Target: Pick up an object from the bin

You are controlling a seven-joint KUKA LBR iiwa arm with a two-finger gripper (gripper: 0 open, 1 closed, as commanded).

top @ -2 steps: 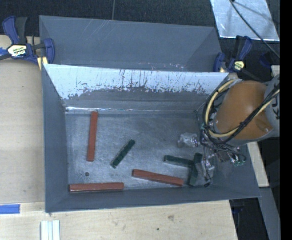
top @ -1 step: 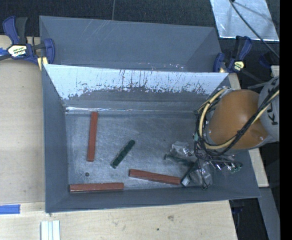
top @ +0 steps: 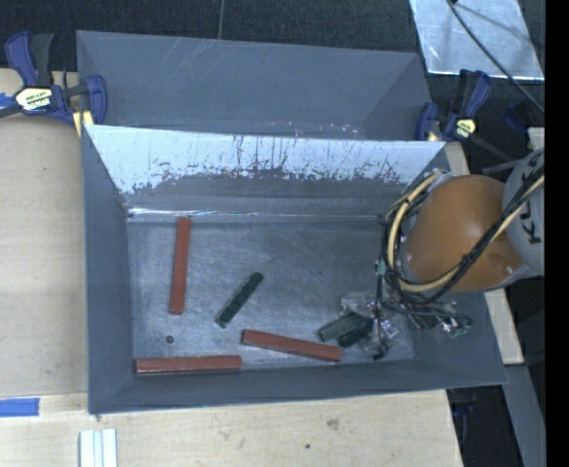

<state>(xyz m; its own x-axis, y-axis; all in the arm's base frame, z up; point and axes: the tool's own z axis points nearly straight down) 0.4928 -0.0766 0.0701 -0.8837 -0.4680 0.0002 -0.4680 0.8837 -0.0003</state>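
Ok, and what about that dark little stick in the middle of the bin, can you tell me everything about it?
The dark stick is a short straight bar, blackish green, maybe plastic. It lies flat on the floor of the bin, slanted, its far end leaning right. Nothing touches it: the left reddish stick and the nearer reddish stick lie apart from it, and the gripper is off to its right.

A long red-brown flat bar lies just left of the gripper, slightly slanted. Farther left a second such bar lies level. A short dark green rod sits up-left of the gripper, tilted, and a third red-brown bar lies farthest left, pointing away.
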